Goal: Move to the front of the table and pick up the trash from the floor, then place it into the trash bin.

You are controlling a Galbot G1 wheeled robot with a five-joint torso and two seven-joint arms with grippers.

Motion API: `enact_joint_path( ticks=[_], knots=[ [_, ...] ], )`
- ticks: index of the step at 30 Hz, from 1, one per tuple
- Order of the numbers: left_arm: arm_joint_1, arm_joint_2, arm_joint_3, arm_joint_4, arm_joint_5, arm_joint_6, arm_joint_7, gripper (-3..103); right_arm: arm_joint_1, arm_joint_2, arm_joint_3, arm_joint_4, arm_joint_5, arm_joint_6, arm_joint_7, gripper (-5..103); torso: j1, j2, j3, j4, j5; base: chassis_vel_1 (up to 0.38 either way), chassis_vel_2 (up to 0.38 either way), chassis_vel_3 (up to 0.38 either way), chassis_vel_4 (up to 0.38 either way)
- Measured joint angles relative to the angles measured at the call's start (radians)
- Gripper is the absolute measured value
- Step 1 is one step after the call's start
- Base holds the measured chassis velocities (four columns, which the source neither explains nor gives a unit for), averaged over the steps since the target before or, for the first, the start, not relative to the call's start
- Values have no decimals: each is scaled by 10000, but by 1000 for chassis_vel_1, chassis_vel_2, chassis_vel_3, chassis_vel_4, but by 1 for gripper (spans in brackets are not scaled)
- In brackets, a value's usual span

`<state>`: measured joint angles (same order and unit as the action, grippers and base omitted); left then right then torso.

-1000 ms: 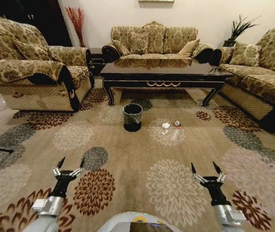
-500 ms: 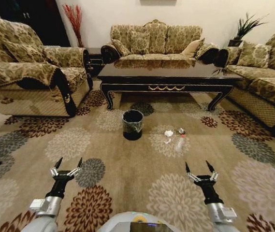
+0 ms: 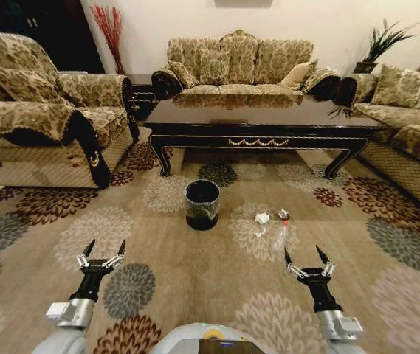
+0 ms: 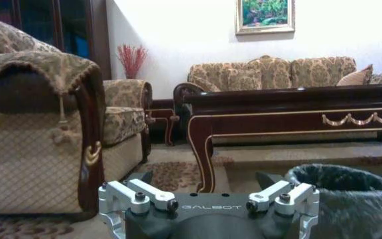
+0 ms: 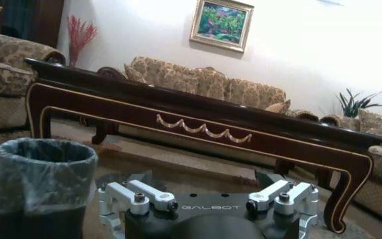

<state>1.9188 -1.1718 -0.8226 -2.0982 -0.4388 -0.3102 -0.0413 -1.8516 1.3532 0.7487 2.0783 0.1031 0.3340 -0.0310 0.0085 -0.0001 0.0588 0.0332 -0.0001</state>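
The dark brown table with gold trim stands ahead, also in the left wrist view and right wrist view. The black trash bin stands on the patterned floor in front of it, seen up close with its liner. The trash, white paper scraps and a small wrapper with red, lies just right of the bin. My left gripper and right gripper hover open over the carpet, short of the bin and trash, holding nothing.
A patterned armchair stands at the left, a sofa behind the table, and another sofa at the right. A plant sits at the far right corner. Open carpet lies between me and the bin.
The whole view has shifted: the table, bin and trash sit closer and lower in the picture as I drive forward. Both grippers keep their open pose.
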Motion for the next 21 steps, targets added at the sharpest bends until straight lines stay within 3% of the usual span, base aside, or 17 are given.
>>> enact_joint_path(
  ticks=[21],
  knots=[
    [87, 78, -47, -91, -8, 30, -37, 100, -10, 9, -48, 36, -75, -2, 111, 100, 0, 1, 2, 2, 2, -195, 203, 198, -201]
  ],
)
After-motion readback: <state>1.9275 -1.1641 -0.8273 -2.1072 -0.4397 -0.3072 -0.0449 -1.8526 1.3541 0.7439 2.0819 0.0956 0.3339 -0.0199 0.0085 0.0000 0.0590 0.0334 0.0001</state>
